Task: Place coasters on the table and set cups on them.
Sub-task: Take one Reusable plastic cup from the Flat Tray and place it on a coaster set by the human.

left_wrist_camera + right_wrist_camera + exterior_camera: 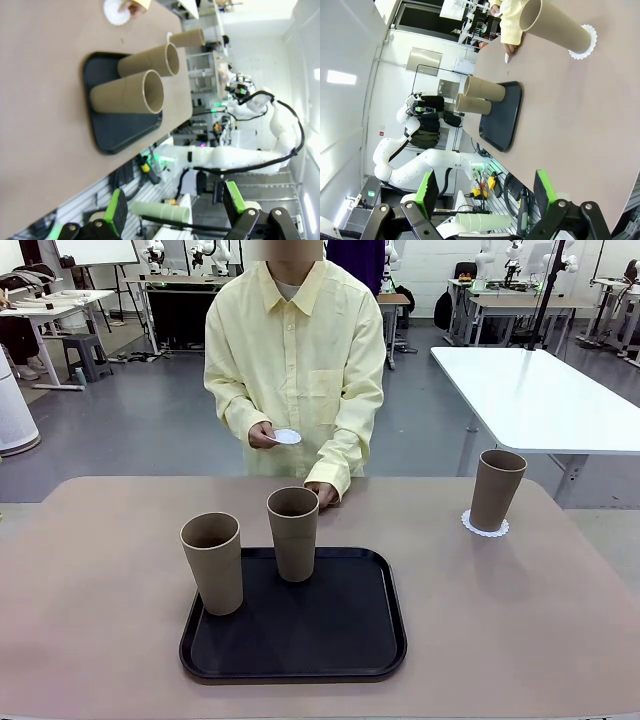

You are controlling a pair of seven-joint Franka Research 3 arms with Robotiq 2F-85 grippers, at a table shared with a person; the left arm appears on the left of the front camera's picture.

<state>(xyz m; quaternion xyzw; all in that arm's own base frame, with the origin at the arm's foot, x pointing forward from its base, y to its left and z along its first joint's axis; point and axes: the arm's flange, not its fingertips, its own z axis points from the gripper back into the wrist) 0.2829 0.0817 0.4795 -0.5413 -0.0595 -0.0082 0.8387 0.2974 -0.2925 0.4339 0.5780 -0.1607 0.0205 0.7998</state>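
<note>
Two tan cups stand upright on the black tray. A third cup stands on a white lacy coaster on the beige table at the far right. Across the table, a person holds another coaster in one hand above the far edge. My left gripper is open, well back from the tray cups. My right gripper is open too, far from the cup on its coaster.
The person's other hand rests on the table just behind the tray. A white rectangular table stands behind at the right. Bare tabletop lies left of the tray and between the tray and the right cup.
</note>
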